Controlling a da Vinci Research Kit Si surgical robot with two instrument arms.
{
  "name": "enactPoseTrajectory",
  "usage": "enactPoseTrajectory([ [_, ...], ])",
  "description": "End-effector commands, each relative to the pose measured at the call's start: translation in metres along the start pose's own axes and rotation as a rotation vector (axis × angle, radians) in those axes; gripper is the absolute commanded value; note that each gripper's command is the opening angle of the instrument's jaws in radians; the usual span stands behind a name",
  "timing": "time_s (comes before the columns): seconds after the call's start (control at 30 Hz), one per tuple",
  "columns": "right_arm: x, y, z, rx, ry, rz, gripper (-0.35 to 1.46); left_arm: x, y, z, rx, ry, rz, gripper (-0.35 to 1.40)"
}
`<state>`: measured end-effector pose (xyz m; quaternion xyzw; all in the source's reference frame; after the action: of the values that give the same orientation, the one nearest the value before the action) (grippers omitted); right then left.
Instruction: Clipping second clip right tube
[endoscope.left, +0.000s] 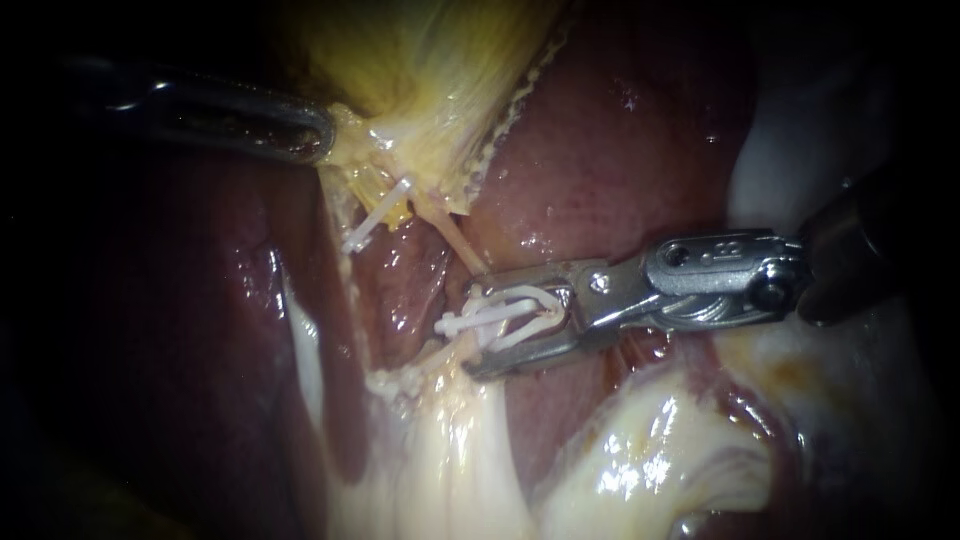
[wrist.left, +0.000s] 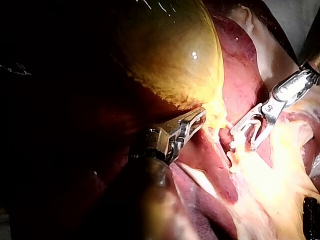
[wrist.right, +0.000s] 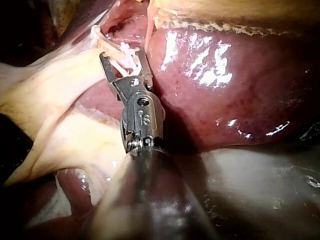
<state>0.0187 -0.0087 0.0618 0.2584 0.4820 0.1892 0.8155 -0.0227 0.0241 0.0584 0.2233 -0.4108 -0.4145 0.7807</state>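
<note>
The right instrument (endoscope.left: 475, 328) reaches in from the right across the liver (endoscope.left: 620, 150). Its two metal jaws stand a fair way apart, one above and one below, with a white clip (endoscope.left: 510, 305) seated between them and touching both. So the tool is holding the clip, not empty.

The right tube (endoscope.left: 455, 235) is a thin pale strand. It comes down from the yellow base of the gallbladder (endoscope.left: 420, 60), slips behind the upper jaw and comes out below the lower one. That puts the tube inside the jaw gap, with the clip's legs on either side of it. A bit of white plastic sticks out just past the jaw tips — I can't tell whether it belongs to the same clip or to another.

The right wrist camera shows the same thing: the jaws (wrist.right: 122, 55) fork around the pale strands, with white plastic between them.

Further up, near the gallbladder, another clip (endoscope.left: 375, 220) sits on a separate strand, apart from the right instrument.

The left instrument (endoscope.left: 318, 135) comes in from the upper left. Its jaws are closed on the pale tissue at the gallbladder's lower end — the left wrist camera shows the tip (wrist.left: 197, 120) biting into that yellow edge.
</note>
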Motion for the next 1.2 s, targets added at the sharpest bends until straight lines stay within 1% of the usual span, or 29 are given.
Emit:
enactPoseTrajectory([
  [0.03, 0.0, 0.0, 0.0, 0.0, 0.0, 0.0, 0.48, 0.0, 0.0, 0.0, 0.0, 0.0, 0.0, -0.35],
  [0.13, 0.0001, -0.0002, 0.0, 0.0, 0.0, 0.0, 0.49, 0.0, 0.0, 0.0, 0.0, 0.0, 0.0, -0.35],
  [0.23, 0.0005, -0.0007, -0.0001, 0.001, 0.006, 0.001, 0.49, 0.0, 0.0, 0.0, 0.0, 0.0, 0.0, -0.35],
  [0.5, 0.0021, -0.0027, -0.0007, 0.034, 0.055, 0.008, 0.49, 0.0, 0.0, 0.0001, 0.0, 0.0, 0.0, -0.35],
  [0.63, 0.003, -0.0036, -0.0013, 0.046, 0.054, 0.011, 0.49, 0.0, 0.0, 0.0001, 0.002, 0.001, 0.0, -0.35],
  [0.73, 0.0034, -0.0041, -0.0016, 0.052, 0.053, 0.011, 0.49, 0.0, 0.0, 0.0001, 0.002, 0.001, 0.0, -0.35],
  [0.9, 0.0035, -0.0045, -0.0018, 0.055, 0.052, 0.01, 0.49, 0.0, -0.0001, 0.0002, 0.002, 0.001, 0.0, -0.35],
  [1.2, 0.0035, -0.0047, -0.0026, 0.059, 0.052, 0.01, 0.49, 0.0, -0.0001, 0.0002, 0.002, 0.001, 0.0, -0.35],
])
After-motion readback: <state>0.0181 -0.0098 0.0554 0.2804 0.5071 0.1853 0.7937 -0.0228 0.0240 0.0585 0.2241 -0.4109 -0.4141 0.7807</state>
